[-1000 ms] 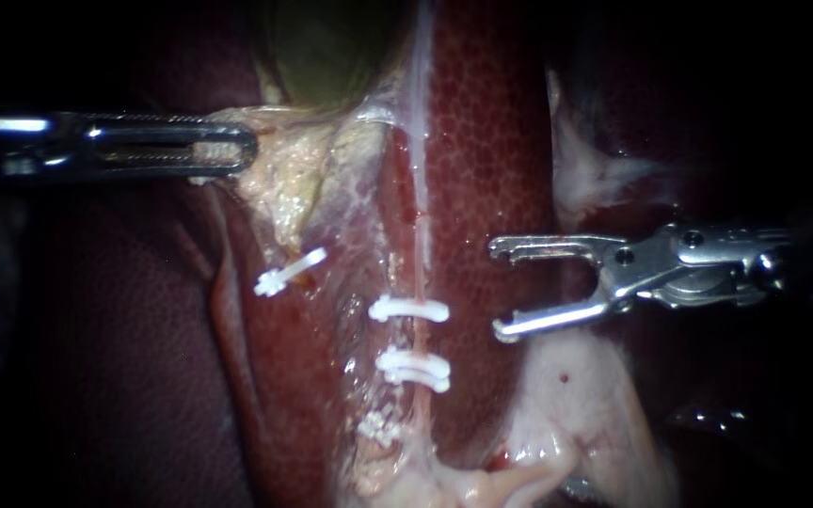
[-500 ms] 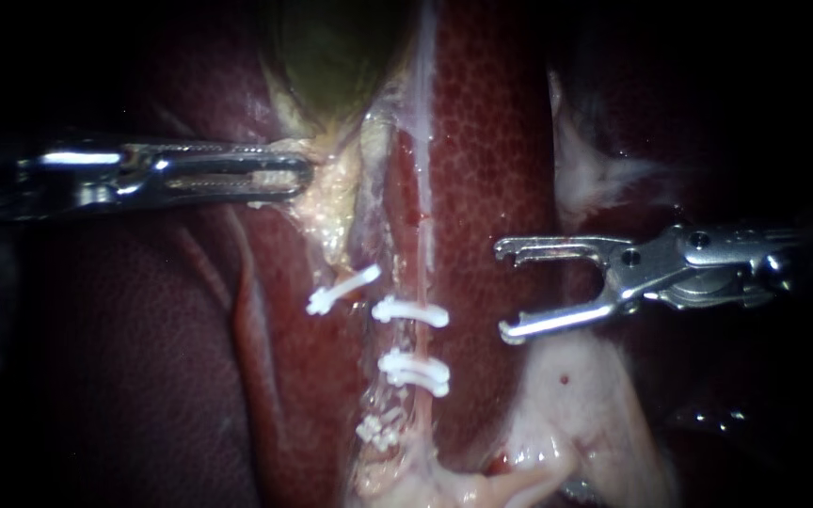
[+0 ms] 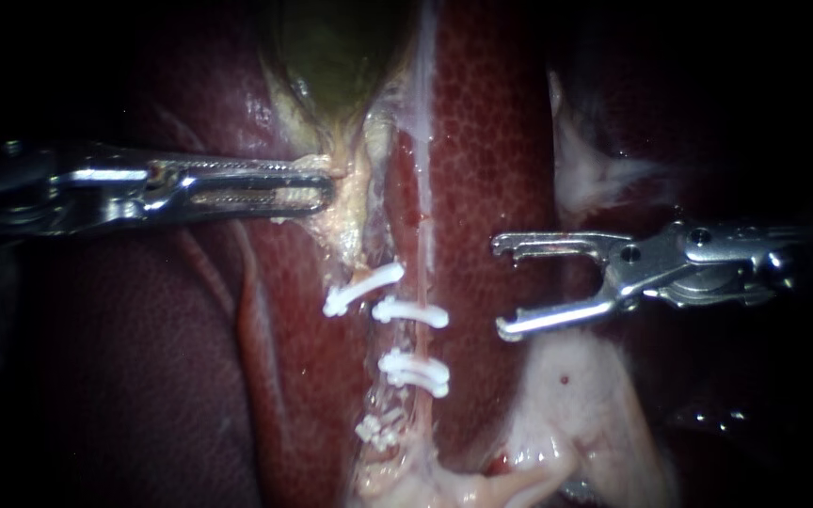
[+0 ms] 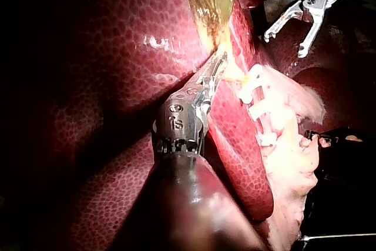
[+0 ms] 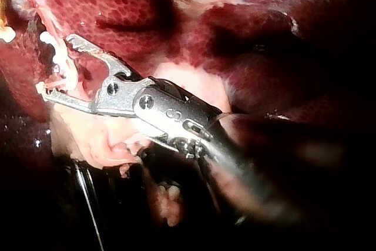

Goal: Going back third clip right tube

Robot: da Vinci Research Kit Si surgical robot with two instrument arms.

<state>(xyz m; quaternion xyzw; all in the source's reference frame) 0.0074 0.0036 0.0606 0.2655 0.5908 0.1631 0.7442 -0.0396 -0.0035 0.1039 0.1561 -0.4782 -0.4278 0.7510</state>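
My right instrument holds its jaws open and empty over the liver, beside the right tube and its clips. My left instrument grips the gallbladder at its neck. Risks: an open jaw may snag a clip, and extra left traction may tear the tube.

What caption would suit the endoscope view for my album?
Left instrument grips pale tissue below the gallbladder while the open right instrument hovers beside the tube bearing white clips.
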